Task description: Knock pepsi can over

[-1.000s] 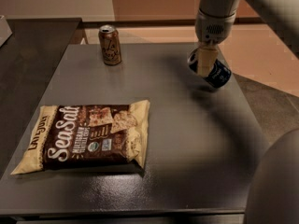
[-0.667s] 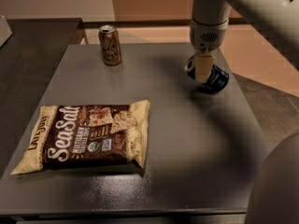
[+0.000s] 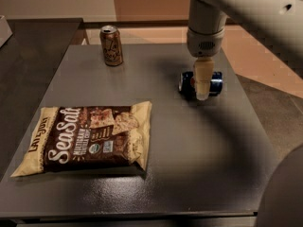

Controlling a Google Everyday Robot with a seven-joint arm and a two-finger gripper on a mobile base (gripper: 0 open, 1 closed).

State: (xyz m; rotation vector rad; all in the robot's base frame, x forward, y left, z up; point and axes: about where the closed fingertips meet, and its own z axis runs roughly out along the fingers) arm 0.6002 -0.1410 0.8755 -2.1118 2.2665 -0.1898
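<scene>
Nearest, the snack bag (image 3: 87,138) lies flat on the table (image 3: 189,164). Beyond it, the pepsi can (image 3: 187,84), tilted a moment ago, now lies on its side toward the table's right edge, so the knock looks done. The hand (image 3: 202,86) hangs straight down across the can's middle, touching it or just in front. I cannot tell whether the hand is open or closed. Farthest back, the brown can (image 3: 111,45) stands upright.
</scene>
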